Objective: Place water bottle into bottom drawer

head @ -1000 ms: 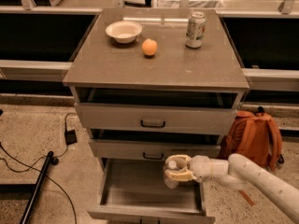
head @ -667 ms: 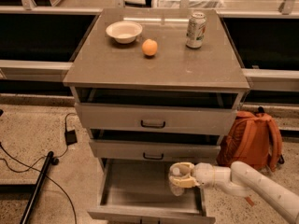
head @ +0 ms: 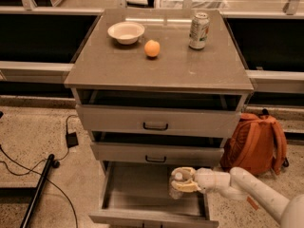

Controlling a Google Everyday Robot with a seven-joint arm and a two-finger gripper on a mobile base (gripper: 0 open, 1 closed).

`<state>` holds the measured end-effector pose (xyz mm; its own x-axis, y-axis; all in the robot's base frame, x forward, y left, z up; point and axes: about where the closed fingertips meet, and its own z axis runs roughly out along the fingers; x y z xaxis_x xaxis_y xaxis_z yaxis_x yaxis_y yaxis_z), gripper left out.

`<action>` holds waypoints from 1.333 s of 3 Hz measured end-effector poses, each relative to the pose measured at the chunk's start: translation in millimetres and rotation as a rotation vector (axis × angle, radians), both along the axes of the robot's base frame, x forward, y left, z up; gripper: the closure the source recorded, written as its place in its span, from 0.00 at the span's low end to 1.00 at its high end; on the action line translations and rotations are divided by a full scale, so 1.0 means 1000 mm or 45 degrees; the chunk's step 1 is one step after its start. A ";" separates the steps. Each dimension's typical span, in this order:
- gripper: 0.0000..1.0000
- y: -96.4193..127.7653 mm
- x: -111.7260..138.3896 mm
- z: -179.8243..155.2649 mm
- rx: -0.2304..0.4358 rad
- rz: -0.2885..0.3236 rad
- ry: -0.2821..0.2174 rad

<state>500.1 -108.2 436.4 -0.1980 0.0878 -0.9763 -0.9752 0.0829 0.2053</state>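
Note:
The bottom drawer [head: 133,194] is pulled open at the foot of the cabinet, showing a plain grey floor. My gripper [head: 183,180] reaches in from the right and is shut on the water bottle [head: 176,186], a small clear bottle with a white cap. It holds the bottle upright over the right part of the drawer's floor, low inside the drawer. I cannot tell whether the bottle's base touches the floor.
On the cabinet top [head: 161,65] stand a white bowl [head: 126,32], an orange [head: 152,48] and a silver-green soda can [head: 199,30]. Two upper drawers with black handles [head: 155,126] are slightly ajar. An orange backpack [head: 256,144] leans at the right. Cables and a black pole [head: 40,184] lie at the left.
My gripper has moved down and slightly right with the water bottle, lowering it deeper into the bottom drawer.

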 end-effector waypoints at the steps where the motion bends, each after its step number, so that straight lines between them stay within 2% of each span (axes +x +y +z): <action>1: 1.00 0.005 0.014 -0.060 -0.004 -0.049 0.041; 2: 1.00 0.005 0.021 -0.112 -0.026 -0.095 0.043; 3: 0.82 0.004 0.023 -0.143 -0.054 -0.108 0.028; 4: 0.59 0.001 0.023 -0.166 -0.053 -0.110 0.037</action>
